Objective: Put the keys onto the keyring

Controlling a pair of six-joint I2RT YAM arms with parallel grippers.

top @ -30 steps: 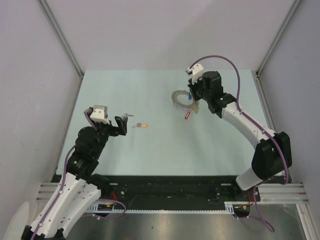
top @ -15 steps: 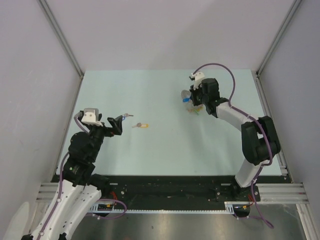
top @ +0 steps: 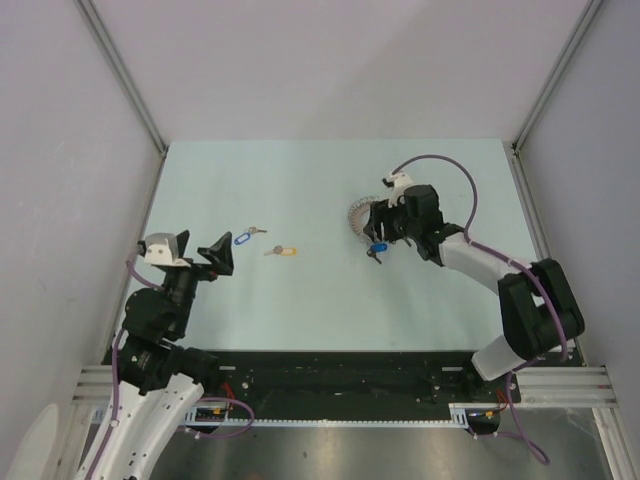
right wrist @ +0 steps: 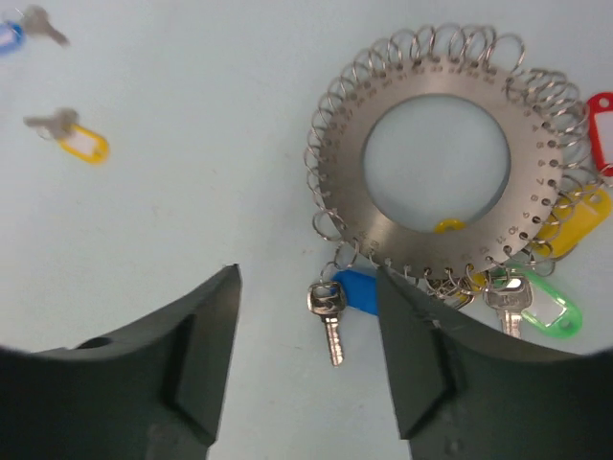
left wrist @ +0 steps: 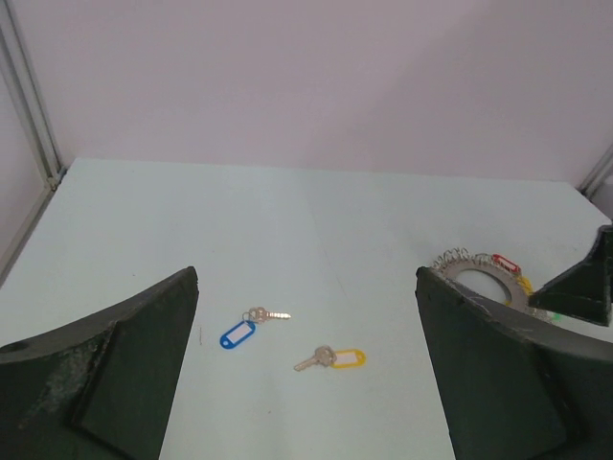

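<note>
The keyring [right wrist: 347, 163], a grey metal disc edged with wire loops, lies flat on the table [top: 300, 190] right of centre [top: 356, 214]. Keys with red [right wrist: 601, 110], yellow [right wrist: 575, 220] and green [right wrist: 546, 311] tags hang on its rim. A blue-tagged key [right wrist: 330, 311] lies at its near edge and appears hooked to a loop. My right gripper [right wrist: 308, 278] hovers open over that key, holding nothing. Two loose keys lie left of centre, one blue-tagged [left wrist: 239, 333] and one yellow-tagged [left wrist: 335, 358]. My left gripper [left wrist: 306, 273] is wide open and empty, short of them.
Light walls with metal frame posts [top: 125, 80] close in the table on three sides. The arm bases stand on the black rail [top: 340, 380] along the near edge. The right arm's purple cable [top: 455, 170] loops above the keyring.
My right gripper has opened and let go of the blue-tagged key, which now rests at the keyring's near edge. The keyring lies flat again. My left gripper has moved slightly up and to the left.
</note>
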